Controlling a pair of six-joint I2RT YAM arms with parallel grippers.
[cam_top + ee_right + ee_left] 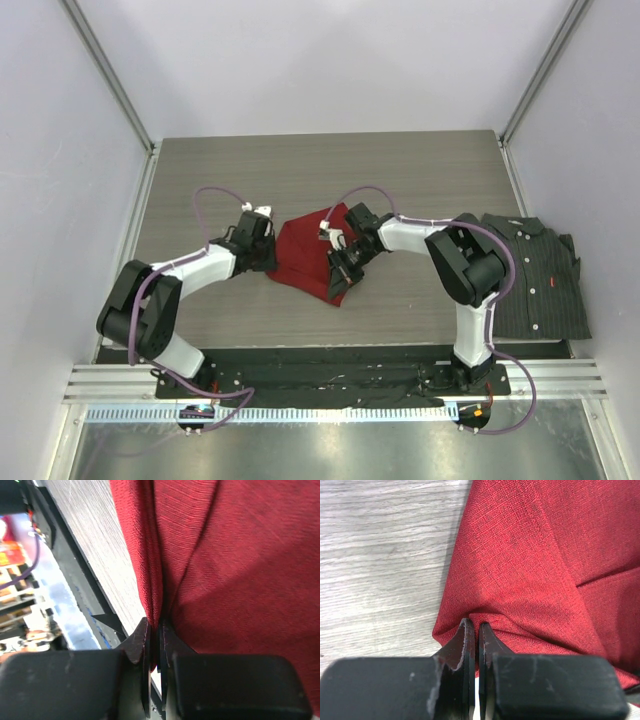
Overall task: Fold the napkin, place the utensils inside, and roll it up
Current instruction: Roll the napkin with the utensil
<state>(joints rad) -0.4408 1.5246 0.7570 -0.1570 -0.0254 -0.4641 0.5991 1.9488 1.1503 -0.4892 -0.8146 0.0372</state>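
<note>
The deep-red napkin (312, 255) lies rumpled at the middle of the table between both arms. At its left corner my left gripper (268, 252) is shut on the napkin (530, 565), a pinch of cloth edge between its dark fingertips (467, 635). My right gripper (345, 272) is shut on the napkin (240, 570) near its lower right edge, a fold of red cloth running into the narrow gap between its fingers (144, 637). The utensils are out of view.
A dark pinstriped shirt (535, 275) lies folded at the table's right side, beside the right arm. Grey wood-grain tabletop (330, 165) stretches behind the napkin. The black base rail (330, 365) runs along the near edge.
</note>
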